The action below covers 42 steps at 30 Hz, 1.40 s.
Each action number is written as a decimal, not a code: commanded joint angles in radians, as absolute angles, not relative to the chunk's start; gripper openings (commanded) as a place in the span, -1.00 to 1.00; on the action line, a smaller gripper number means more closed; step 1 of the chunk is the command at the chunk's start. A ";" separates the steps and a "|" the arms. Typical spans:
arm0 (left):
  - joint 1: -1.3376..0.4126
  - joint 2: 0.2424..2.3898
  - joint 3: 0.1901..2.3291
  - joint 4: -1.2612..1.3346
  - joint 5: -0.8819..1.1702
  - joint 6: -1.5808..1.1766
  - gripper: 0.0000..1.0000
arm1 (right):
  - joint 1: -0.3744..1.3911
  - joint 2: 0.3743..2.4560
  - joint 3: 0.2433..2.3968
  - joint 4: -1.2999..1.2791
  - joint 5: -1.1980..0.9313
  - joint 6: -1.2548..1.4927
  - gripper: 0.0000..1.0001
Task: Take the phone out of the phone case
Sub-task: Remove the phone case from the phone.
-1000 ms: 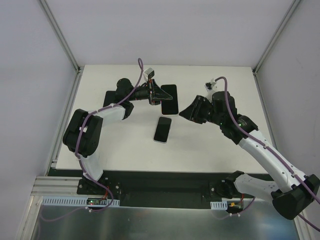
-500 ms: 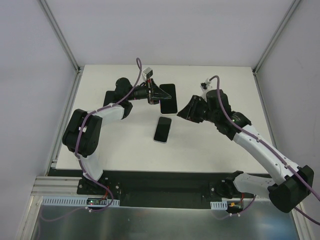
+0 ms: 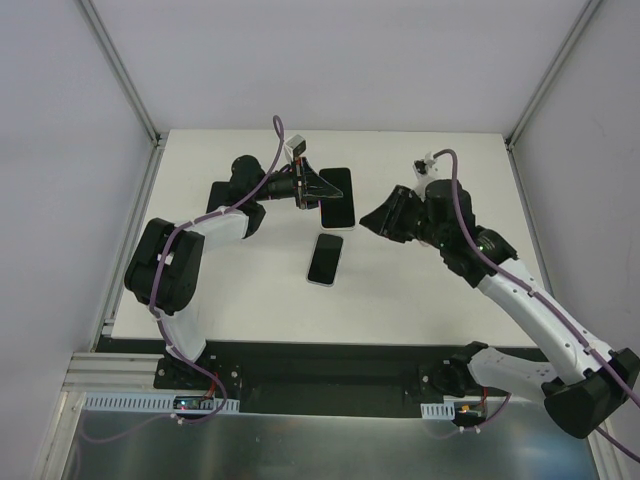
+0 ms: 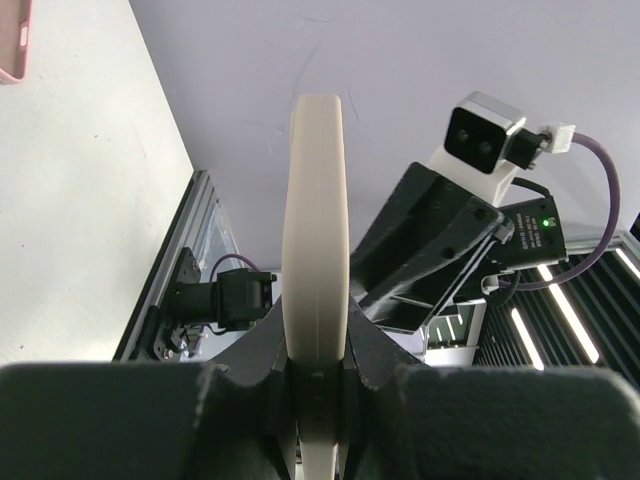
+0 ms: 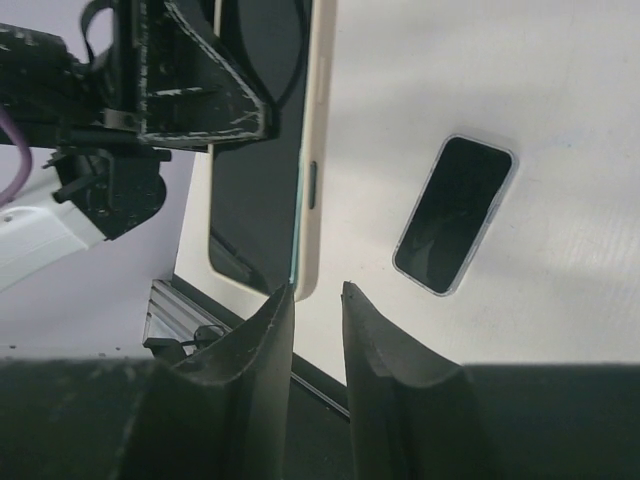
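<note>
A phone in a cream case [image 3: 337, 197] is held flat over the table's far middle. My left gripper [image 3: 320, 189] is shut on it. In the left wrist view the case's cream edge [image 4: 316, 230] stands clamped between the jaws of my left gripper [image 4: 316, 345]. My right gripper [image 3: 370, 221] is just right of the phone, open and empty. In the right wrist view my right gripper [image 5: 318, 290] has a narrow gap between its tips, level with the case's lower corner [image 5: 306, 285]. The dark screen [image 5: 255, 160] faces up.
A second phone with a dark screen [image 3: 325, 258] lies flat on the white table [image 3: 430, 290], in front of the held one; it also shows in the right wrist view [image 5: 455, 215]. A pink object [image 4: 12, 40] lies at the left wrist view's top-left corner.
My right arm shifted slightly left toward the held phone, then back right. The left gripper and its phone have not moved.
</note>
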<state>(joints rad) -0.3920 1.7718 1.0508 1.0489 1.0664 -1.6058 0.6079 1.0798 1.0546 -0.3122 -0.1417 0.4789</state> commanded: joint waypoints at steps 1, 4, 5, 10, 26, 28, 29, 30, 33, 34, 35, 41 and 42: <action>-0.394 1.710 1.088 1.114 1.075 -1.597 -1.00 | 0.621 1.057 1.112 -0.307 -0.127 0.463 -0.44; -0.394 1.707 1.086 1.111 1.075 -1.595 -1.00 | 0.627 1.071 1.112 -0.295 -0.138 0.465 -0.44; -0.394 1.706 1.086 1.106 1.077 -1.594 -1.00 | 0.627 1.075 1.112 -0.295 -0.141 0.465 -0.44; -0.394 1.695 1.086 1.095 1.078 -1.585 -1.00 | 0.635 1.106 1.109 -0.298 -0.130 0.462 -0.44; -0.393 1.674 1.085 1.086 1.074 -1.582 -1.00 | 0.640 1.132 1.060 -0.328 -0.041 0.453 -0.45; -0.393 1.674 1.086 1.086 1.075 -1.585 -1.00 | 0.640 1.131 1.060 -0.328 -0.040 0.451 -0.46; -0.393 1.675 1.089 1.086 1.075 -1.585 -1.00 | 0.640 1.131 1.058 -0.328 -0.040 0.453 -0.46; -0.393 1.675 1.089 1.086 1.075 -1.585 -1.00 | 0.640 1.128 1.057 -0.330 -0.035 0.451 -0.46; -0.393 1.675 1.091 1.086 1.075 -1.585 -1.00 | 0.640 1.120 1.054 -0.331 -0.031 0.453 -0.46; -0.391 1.675 1.089 1.086 1.075 -1.585 -1.00 | 0.638 1.118 1.052 -0.331 -0.031 0.454 -0.46; -0.391 1.675 1.091 1.085 1.075 -1.585 -1.00 | 0.638 1.117 1.054 -0.331 -0.031 0.454 -0.46; -0.391 1.678 1.088 1.086 1.075 -1.583 -1.00 | 0.640 1.094 1.055 -0.333 -0.031 0.456 -0.47; -0.391 1.680 1.088 1.086 1.075 -1.582 -1.00 | 0.640 1.086 1.057 -0.333 -0.031 0.454 -0.47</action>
